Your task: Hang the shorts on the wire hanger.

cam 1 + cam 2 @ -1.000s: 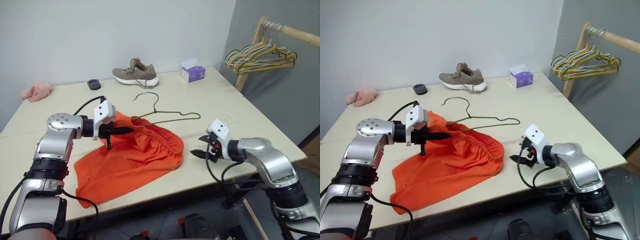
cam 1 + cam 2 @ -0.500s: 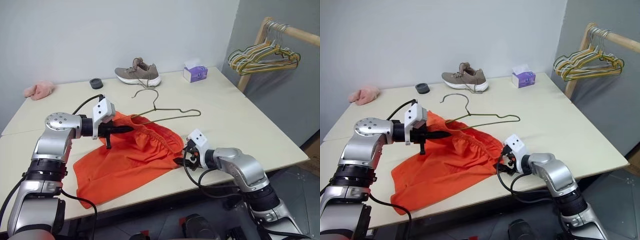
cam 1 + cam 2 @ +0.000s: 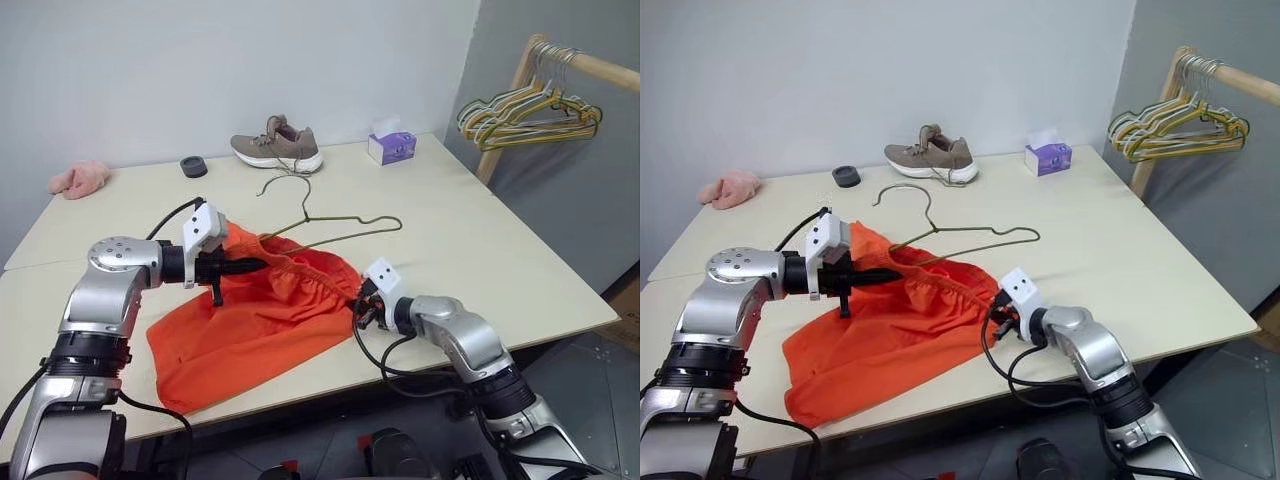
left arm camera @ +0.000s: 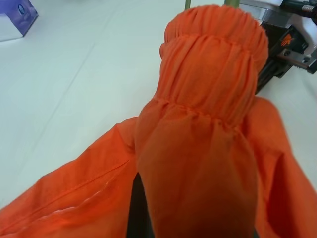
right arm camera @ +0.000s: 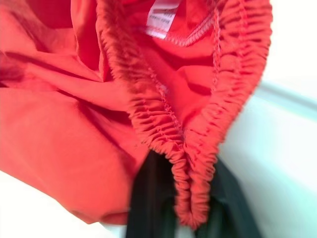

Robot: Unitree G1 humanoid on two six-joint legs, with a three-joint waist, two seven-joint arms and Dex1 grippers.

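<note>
Orange shorts [image 3: 262,312], white label [image 5: 162,18] unreadable, waistband pinched by both closed end effectors, left end effector [image 3: 262,264], right end effector [image 3: 356,308]

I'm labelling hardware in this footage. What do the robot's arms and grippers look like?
Both arms are silver-grey metal with rounded joints and black ribbed bands, with loose black cables looping beside them. The left gripper and the right gripper each have two thin black fingers behind a white boxy wrist module; the right module bears two dark dots.
</note>
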